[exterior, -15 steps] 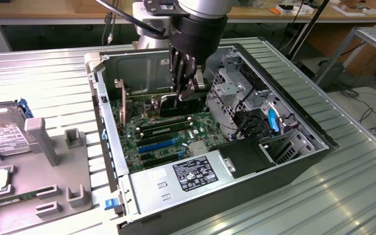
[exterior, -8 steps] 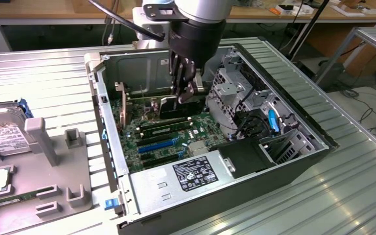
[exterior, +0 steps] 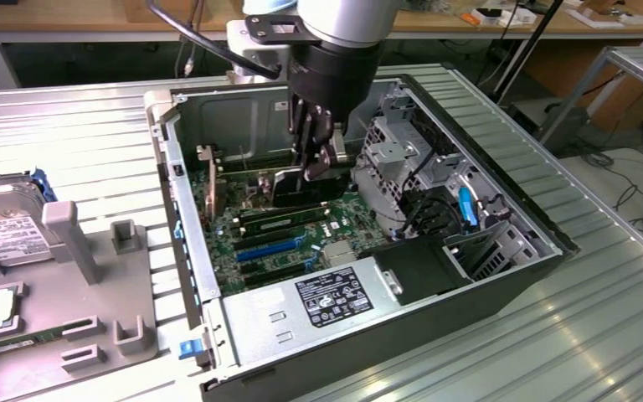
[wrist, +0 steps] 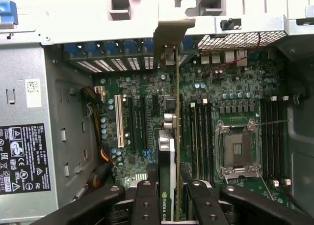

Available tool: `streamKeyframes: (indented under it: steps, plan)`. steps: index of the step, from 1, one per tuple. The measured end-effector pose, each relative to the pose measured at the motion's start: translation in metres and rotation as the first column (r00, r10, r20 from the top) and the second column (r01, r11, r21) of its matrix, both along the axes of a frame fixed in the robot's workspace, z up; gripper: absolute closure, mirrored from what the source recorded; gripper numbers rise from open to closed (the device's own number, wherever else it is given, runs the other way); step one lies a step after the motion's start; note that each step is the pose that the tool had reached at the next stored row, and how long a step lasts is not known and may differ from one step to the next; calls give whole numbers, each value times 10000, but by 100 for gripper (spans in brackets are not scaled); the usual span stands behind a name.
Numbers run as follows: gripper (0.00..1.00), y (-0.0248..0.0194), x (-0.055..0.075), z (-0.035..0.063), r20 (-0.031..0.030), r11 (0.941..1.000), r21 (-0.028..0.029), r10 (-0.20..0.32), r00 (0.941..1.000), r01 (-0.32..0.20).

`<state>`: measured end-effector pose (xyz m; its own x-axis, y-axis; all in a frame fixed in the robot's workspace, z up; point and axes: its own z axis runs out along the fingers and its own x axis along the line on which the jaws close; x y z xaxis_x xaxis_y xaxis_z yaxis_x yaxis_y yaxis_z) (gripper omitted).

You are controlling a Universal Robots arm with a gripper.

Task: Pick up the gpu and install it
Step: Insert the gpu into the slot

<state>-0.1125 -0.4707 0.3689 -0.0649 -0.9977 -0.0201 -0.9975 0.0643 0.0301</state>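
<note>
Wrist view: end effector (wrist: pixel 169 198) clamps gpu (wrist: pixel 167 144), covering its near end.

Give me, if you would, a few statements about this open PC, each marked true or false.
1. The tool grips the gpu inside the case. True.
2. The gpu lies flat on the motherboard. False: it stands on edge to the board, between the tool's fingers.
3. A cooler covers the CPU socket. False: the socket is bare, with nothing mounted over it.
4. The power supply sits in the case with its label in plain sight. True.
</note>
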Motion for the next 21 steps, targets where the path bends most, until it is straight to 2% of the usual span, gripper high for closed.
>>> streamKeyframes:
  steps: [3,11,21]
  plan:
    - [73,0,0,-6,2,10000,2,2,10000,-2]
    - [73,0,0,-207,11,10000,1,2,10000,-2]
    - [73,0,-6,-318,12,10000,15,1,10000,-1]
